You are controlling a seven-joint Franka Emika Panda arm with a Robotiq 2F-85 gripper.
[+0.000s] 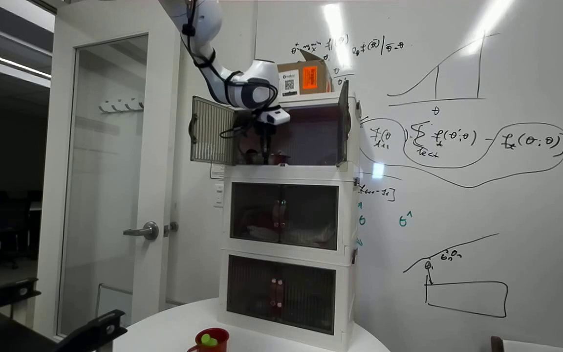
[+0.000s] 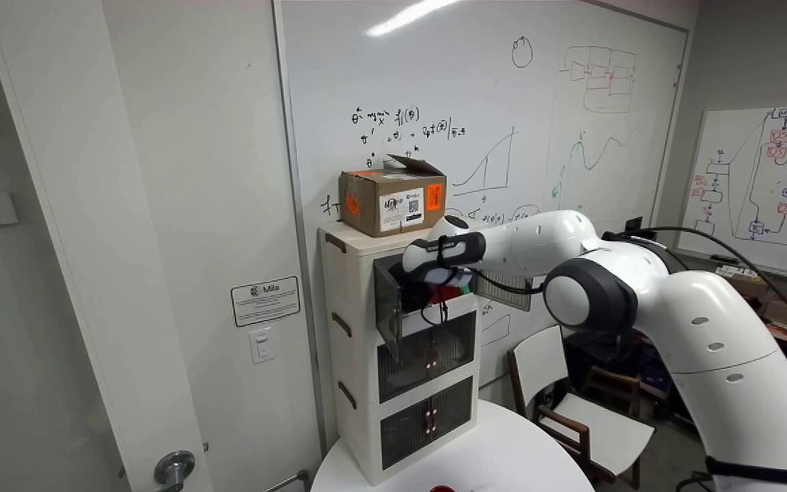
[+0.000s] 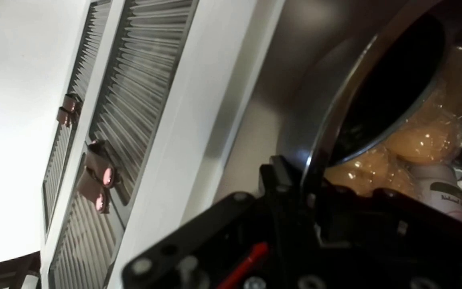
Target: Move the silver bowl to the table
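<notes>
The silver bowl [image 3: 313,114] shows in the wrist view inside the top compartment of the white cabinet, tilted, with its dark inside facing right. My gripper [image 3: 301,180] has its black fingers closed together on both sides of the bowl's near rim. In an exterior view the gripper [image 1: 265,155] points down into the open top compartment, just above its floor. The bowl is hard to make out in both exterior views, behind the gripper and in shadow. The round white table [image 1: 174,325] stands under the cabinet; its top also shows in an exterior view [image 2: 516,454].
The cabinet [image 1: 291,173] has its top doors swung open, a left door [image 1: 213,132] and a right door [image 1: 343,124]. A cardboard box [image 2: 393,201] stands on top. Bagged yellow things [image 3: 419,140] and a white bottle [image 3: 441,192] lie near the bowl. A red mug [image 1: 215,340] stands on the table.
</notes>
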